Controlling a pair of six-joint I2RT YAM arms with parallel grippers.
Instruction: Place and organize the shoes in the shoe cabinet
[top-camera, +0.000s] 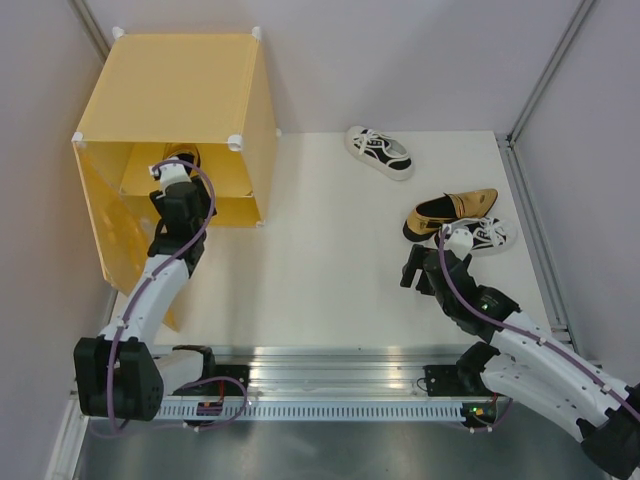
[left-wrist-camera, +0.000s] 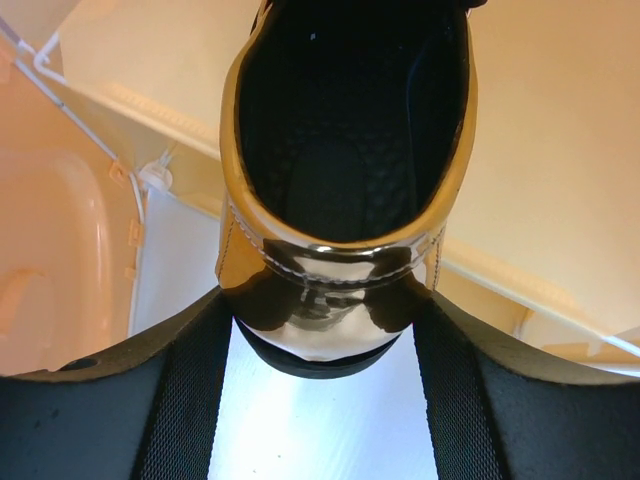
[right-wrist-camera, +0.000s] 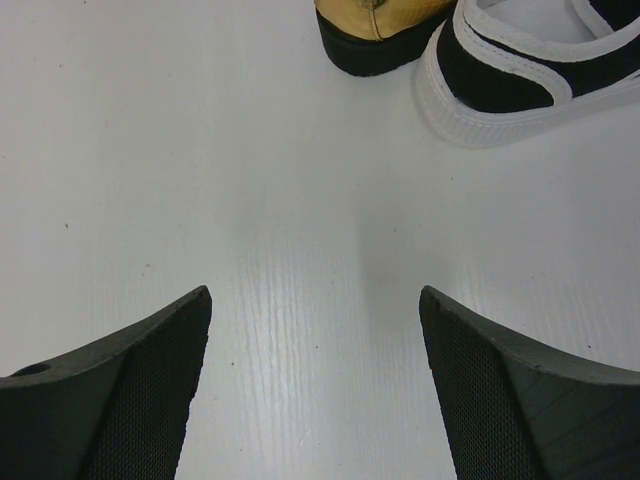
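Observation:
My left gripper (top-camera: 175, 168) reaches into the open front of the yellow-orange shoe cabinet (top-camera: 170, 90). It is shut on the heel of a shiny gold loafer (left-wrist-camera: 345, 130), and both fingers (left-wrist-camera: 190, 380) press the heel's sides; the loafer (top-camera: 184, 155) points into the cabinet, over its shelf. The second gold loafer (top-camera: 455, 208) lies on the table at the right, touching a white sneaker (top-camera: 487, 235). Another white sneaker (top-camera: 380, 152) lies at the back. My right gripper (top-camera: 418, 265) is open and empty just in front of the second loafer's heel (right-wrist-camera: 375, 35) and the sneaker's heel (right-wrist-camera: 520, 80).
The cabinet's door (top-camera: 105, 230) hangs open at the left, beside my left arm. Grey walls and a metal frame (top-camera: 530, 200) bound the white table (top-camera: 320, 250). A metal rail (top-camera: 330, 365) runs along the near edge.

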